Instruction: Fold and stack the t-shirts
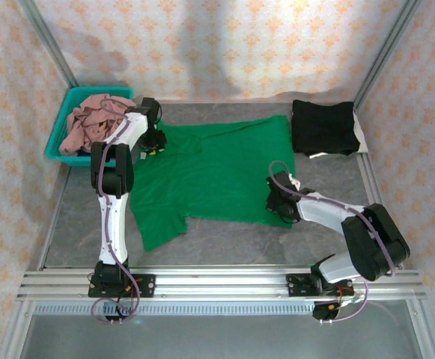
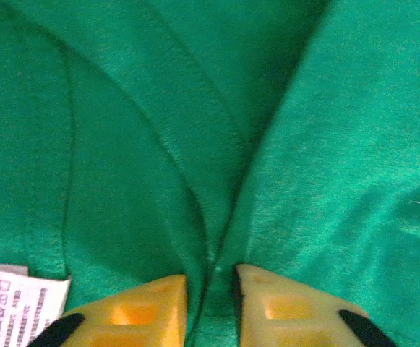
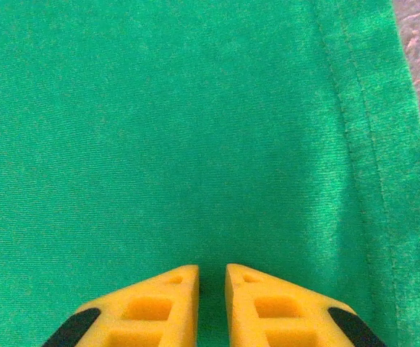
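Top external view, findings in order of size.

1. Table (image 1: 224, 239): carries all items.
2. Green shirt (image 1: 217, 176): spread flat across the middle of the table, collar end toward the left edge, hem toward the right edge, one sleeve trailing toward the near edge.
3. Black shirt (image 1: 322, 127): folded, at the far right corner.
4. Basket (image 1: 58, 138): at the far left corner, holding pink shirts (image 1: 90, 120) in a heap.
5. Left arm (image 1: 112, 194): runs up from the near edge, elbow raised, wrist bent down at the collar end, beside the basket.
6. Right arm (image 1: 344, 224): elbow tucked back toward the near right corner, forearm low and reaching left to the hem's near corner.
7. Left gripper (image 2: 211, 278): jaws pinched on a ridge of green cloth at the collar (image 2: 195, 144); creases run into the gap. A label (image 2: 25, 303) lies just beside.
8. Right gripper (image 3: 212, 271): jaws nearly together on flat cloth near the hem (image 3: 361, 144); whether any cloth is caught cannot be told.

Assessment: the green shirt's fold appears to be starting. Recommended: confirm the hem grip first, raise both ends together, hold the cloth taut between them, and lay edge on edge without dragging the trailing sleeve.
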Motion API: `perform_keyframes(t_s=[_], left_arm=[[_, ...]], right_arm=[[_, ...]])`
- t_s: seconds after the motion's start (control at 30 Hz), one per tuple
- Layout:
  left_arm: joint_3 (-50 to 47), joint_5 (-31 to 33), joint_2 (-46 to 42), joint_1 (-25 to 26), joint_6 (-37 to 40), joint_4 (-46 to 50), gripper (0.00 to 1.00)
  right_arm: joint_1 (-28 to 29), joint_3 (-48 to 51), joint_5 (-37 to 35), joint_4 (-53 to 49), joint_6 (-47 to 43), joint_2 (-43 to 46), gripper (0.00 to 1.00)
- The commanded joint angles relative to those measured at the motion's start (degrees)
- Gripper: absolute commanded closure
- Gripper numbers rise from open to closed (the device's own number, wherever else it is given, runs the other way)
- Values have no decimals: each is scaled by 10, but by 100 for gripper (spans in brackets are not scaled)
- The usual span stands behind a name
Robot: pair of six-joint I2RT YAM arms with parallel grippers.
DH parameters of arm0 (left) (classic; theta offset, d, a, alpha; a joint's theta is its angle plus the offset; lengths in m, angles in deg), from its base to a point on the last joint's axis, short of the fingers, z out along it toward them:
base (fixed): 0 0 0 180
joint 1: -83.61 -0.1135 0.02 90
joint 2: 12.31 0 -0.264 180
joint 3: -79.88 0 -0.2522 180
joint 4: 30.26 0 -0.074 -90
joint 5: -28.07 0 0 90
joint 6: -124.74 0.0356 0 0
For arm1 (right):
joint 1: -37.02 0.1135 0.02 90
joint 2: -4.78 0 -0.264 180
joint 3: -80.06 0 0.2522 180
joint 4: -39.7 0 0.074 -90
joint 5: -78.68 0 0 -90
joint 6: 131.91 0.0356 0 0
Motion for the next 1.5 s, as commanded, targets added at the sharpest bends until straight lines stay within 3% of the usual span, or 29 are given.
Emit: perform_keyframes(t_s=[0.0,0.17,1.3,1.37,1.4,1.47], left_arm=[[7,-5,12,-2,6,8,84],[10,1,1,-2,9,15,90],[49,-1,-12,-1,33,54,91],[49,1,-13,-2,34,55,87],[50,9,-16,-1,33,60,76],[42,16,-27,3,34,57,72]], right_arm=[[3,-7,-18,-39,-8,13,82],[4,-7,-18,-37,-9,14,82],[3,-2,-12,-16,-12,-15,82],[3,-2,-10,-16,-12,-17,82],[3,-3,-9,-15,-12,-18,82],[3,-2,-9,-15,-12,-18,82]])
